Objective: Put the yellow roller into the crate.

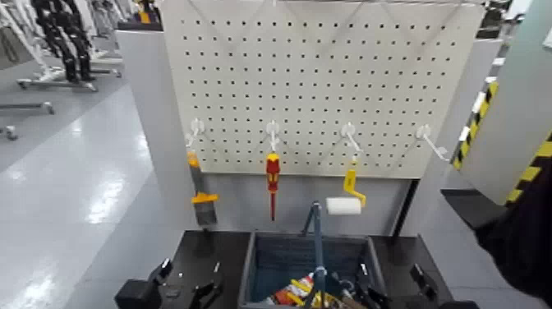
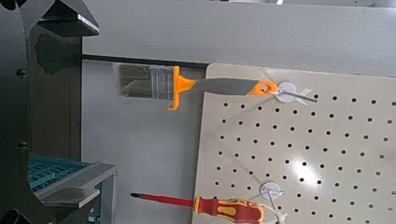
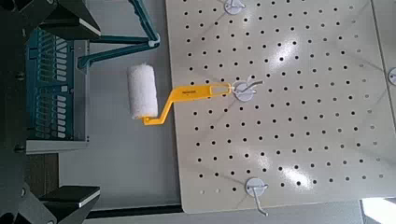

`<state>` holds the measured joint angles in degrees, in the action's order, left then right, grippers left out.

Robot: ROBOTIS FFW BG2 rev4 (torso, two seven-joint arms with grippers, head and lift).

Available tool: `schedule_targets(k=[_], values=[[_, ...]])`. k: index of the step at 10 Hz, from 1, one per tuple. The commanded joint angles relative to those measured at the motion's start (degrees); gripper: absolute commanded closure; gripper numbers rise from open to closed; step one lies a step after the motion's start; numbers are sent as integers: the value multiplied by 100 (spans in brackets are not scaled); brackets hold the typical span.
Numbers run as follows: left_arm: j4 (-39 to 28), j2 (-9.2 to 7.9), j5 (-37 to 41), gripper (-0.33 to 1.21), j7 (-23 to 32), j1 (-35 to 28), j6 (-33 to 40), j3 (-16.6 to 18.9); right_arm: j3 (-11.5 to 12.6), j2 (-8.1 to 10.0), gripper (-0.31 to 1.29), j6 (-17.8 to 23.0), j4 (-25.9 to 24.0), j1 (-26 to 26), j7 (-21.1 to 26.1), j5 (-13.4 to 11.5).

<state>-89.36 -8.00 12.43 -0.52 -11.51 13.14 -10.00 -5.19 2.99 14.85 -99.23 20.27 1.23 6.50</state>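
Note:
The yellow roller [image 1: 347, 197] hangs by its handle from the third hook of the white pegboard [image 1: 328, 82], its white sleeve at the bottom, just above the crate's back right part. In the right wrist view the roller [image 3: 163, 93] hangs straight ahead. The dark grey-blue crate [image 1: 308, 239] stands below the board with several tools inside. My left gripper [image 1: 187, 281] is low at the crate's left and my right gripper [image 1: 393, 286] is low at its right. Both are open, empty and well below the roller.
An orange-handled brush [image 1: 200, 197] hangs on the first hook and a red-and-yellow screwdriver [image 1: 272, 181] on the second. The fourth hook [image 1: 429, 141] is bare. The crate's blue-green carrying handle [image 1: 316, 238] sticks up beside the roller's sleeve. A black-and-yellow striped panel [image 1: 526, 177] stands at the right.

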Motion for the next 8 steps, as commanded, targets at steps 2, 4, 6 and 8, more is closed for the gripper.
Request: schedule_targets(k=[2,4,6,8], values=[[-20,0,-47,10,44,-9,-4,-2,53,-17,13,1,0,3,0,0],[-20,0,-39,10,44,-18,-4,-2,141,-17,13,-17,-9,-15,-26,0],[-20,0,-4,11,44,-18,-4,-2,404,-53,13,-272,-79,-103,-492,27],[-20,-9,14,11,35,-18,13,-2,747,-97,13,-738,-132,-340,-1291,35]])
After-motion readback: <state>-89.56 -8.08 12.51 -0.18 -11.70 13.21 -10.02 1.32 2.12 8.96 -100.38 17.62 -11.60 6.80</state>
